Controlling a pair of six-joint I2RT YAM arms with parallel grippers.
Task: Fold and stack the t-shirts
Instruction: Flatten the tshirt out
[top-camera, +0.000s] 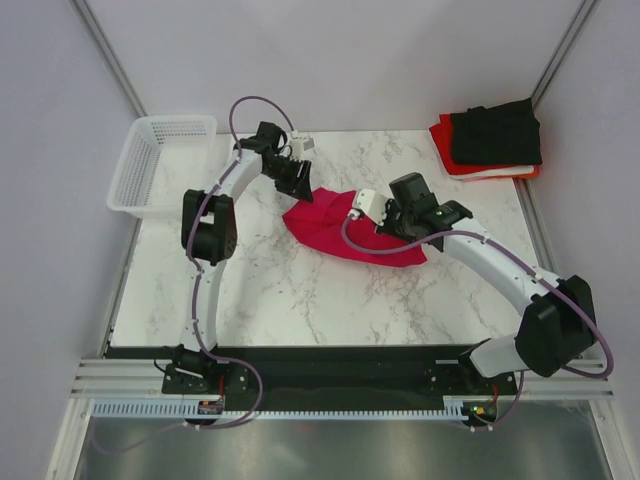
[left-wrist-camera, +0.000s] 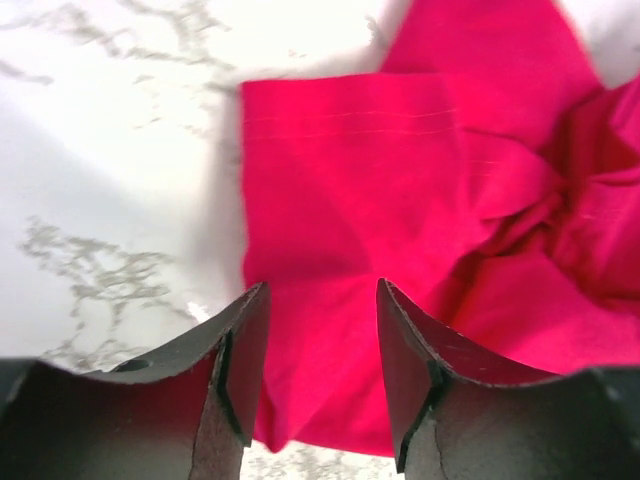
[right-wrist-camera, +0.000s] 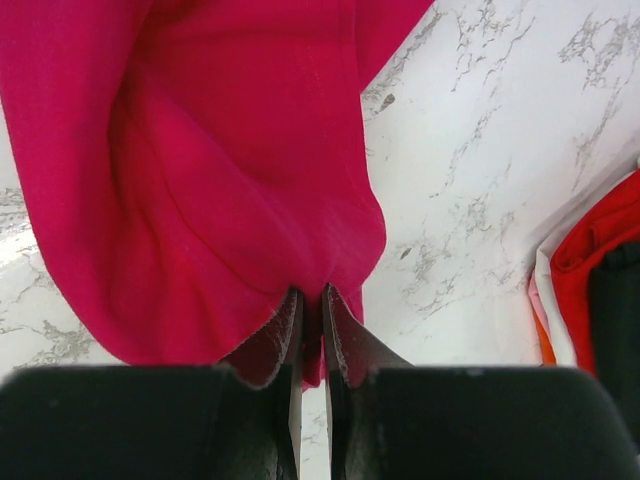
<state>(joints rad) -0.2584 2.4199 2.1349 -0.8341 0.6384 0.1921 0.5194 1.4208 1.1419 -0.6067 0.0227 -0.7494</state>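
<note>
right fingers together, clamped on a bunched fold of the crimson t-shirt, cloth gathered into the pinch. Probably holding that side so the shirt can be pulled out flat. left fingers apart, nothing clamped, tips straddling the shirt's flatter hemmed edge where it lies on the table; looks like lining up to take that edge. Shirt sits crumpled mid-table between both arms, not folded yet. Left arm reaches far forward, elbow high, wrist bent down at the shirt's far-left corner. Right arm stretches low and inward from the right, wrist over the shirt's right side. folded stack in far right corner, black on top, orange-red and white under it, well apart from the crimson one. white basket at far left edge
</note>
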